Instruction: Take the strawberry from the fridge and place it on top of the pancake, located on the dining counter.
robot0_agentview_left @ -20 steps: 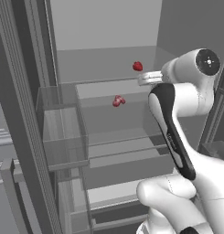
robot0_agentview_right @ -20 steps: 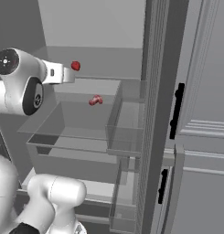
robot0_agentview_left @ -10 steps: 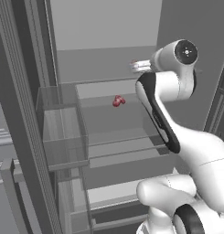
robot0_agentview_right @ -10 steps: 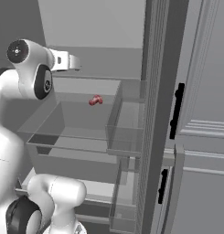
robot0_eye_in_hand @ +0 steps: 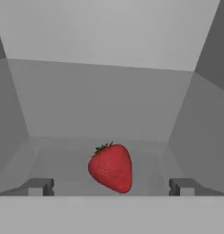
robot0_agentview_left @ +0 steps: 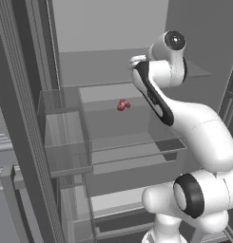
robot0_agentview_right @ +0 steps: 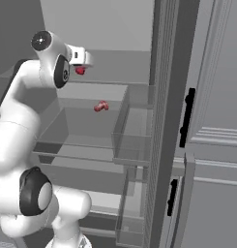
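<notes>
I am reaching into the open fridge (robot0_agentview_left: 108, 71). My fingers (robot0_eye_in_hand: 111, 186) are spread wide, with the strawberry (robot0_eye_in_hand: 111, 167) beyond their tips, apparently not yet gripped. Grasping it and carrying it to the pancake remain.

glossy white robot arm (robot0_agentview_left: 194, 128) of rounded segments, dark round joint caps, black strip along one link, bulbous white base

Base views flanking the arm, both into the fridge (robot0_agentview_left: 65, 142); hand view close on a shelf.
</notes>
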Robot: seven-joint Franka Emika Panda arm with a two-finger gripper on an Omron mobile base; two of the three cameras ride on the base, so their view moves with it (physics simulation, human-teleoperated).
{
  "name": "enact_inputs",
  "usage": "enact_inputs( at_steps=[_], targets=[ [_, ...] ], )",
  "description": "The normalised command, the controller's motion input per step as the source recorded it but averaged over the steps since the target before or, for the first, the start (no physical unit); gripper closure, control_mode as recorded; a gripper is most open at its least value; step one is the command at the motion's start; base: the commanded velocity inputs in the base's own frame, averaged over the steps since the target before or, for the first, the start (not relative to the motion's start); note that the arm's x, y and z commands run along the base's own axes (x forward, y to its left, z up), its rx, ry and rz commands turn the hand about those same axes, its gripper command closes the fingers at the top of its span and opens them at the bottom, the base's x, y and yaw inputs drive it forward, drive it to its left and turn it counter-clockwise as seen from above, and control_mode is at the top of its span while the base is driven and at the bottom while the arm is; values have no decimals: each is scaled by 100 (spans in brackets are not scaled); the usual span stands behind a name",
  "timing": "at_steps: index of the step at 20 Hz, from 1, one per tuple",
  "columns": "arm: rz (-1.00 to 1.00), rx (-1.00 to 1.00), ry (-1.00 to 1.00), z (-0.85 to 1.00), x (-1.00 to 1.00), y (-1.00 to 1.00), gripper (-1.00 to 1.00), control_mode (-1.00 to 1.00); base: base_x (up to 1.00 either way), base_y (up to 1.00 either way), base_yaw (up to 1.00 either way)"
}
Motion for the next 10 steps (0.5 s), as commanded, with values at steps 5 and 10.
enact_inputs(
  at_steps=[5, 10],
  targets=[
    [0, 2, 6, -19, 65, -8, -100, -100, 0, 0, 0],
    [0, 0, 0, -6, 5, 0, -100, -100, 0, 0, 0]
  ],
)
